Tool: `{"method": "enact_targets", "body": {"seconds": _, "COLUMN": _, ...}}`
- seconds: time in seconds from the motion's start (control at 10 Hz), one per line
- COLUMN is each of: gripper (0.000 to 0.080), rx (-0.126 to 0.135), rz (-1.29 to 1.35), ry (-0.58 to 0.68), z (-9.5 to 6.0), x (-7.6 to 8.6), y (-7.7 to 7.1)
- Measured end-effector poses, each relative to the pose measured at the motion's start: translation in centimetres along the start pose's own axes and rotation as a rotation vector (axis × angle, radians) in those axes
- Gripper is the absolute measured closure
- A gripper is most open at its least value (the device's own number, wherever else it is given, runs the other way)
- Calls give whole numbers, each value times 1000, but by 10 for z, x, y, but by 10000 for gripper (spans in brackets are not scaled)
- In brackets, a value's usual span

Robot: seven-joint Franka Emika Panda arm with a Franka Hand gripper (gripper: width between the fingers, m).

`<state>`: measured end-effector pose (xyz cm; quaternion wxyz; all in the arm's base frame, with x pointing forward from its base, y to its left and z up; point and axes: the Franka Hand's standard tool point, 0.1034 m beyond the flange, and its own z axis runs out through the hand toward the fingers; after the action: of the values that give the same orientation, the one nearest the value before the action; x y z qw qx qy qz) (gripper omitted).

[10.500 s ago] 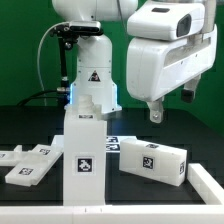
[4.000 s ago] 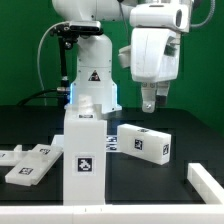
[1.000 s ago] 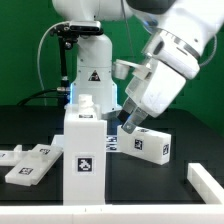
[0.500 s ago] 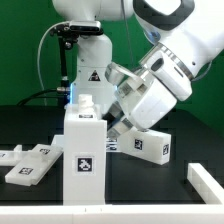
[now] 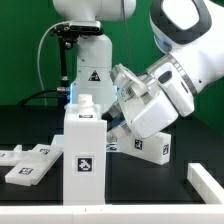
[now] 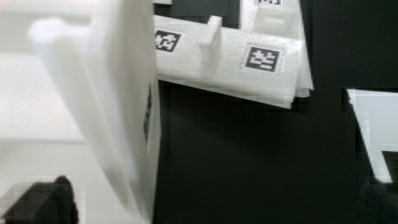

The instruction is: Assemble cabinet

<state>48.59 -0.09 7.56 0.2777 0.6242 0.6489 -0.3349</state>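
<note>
A tall white cabinet box (image 5: 80, 152) with a tag stands upright at the front centre. A lower white box piece (image 5: 148, 147) with tags lies to its right in the exterior view. A flat tagged panel (image 5: 26, 164) lies at the left. My gripper (image 5: 116, 127) is tilted over and hangs low between the upright box and the lower piece, its fingertips mostly hidden. In the wrist view the gripper (image 6: 222, 205) is open and holds nothing. The upright box's edge (image 6: 111, 110) runs close beside one dark fingertip (image 6: 54, 200), with a tagged panel (image 6: 231, 62) beyond.
The marker board (image 5: 113, 144) lies flat behind the upright box. Another white piece (image 5: 206, 180) sits at the front right corner. The white robot base (image 5: 92, 75) stands behind. A white piece's edge (image 6: 374, 120) shows in the wrist view.
The arm has swung from upright over the right piece to a steep tilt. The gripper has dropped toward the gap beside the upright box. The parts have not moved in the last second.
</note>
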Motion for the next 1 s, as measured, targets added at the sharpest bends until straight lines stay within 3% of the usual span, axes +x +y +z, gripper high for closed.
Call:
{"method": "enact_targets", "body": {"seconds": 0.4, "gripper": 3, "rx": 5, "rz": -60, "ry": 6, "z": 11, "x": -23, "y": 15}}
{"method": "enact_targets", "body": {"seconds": 0.9, "gripper": 3, "rx": 6, "rz": -78, "ry": 5, "z": 15, "x": -24, "y": 15}}
{"method": "enact_targets", "body": {"seconds": 1.0, "gripper": 3, "rx": 11, "rz": -102, "ry": 7, "z": 21, "x": -32, "y": 17}}
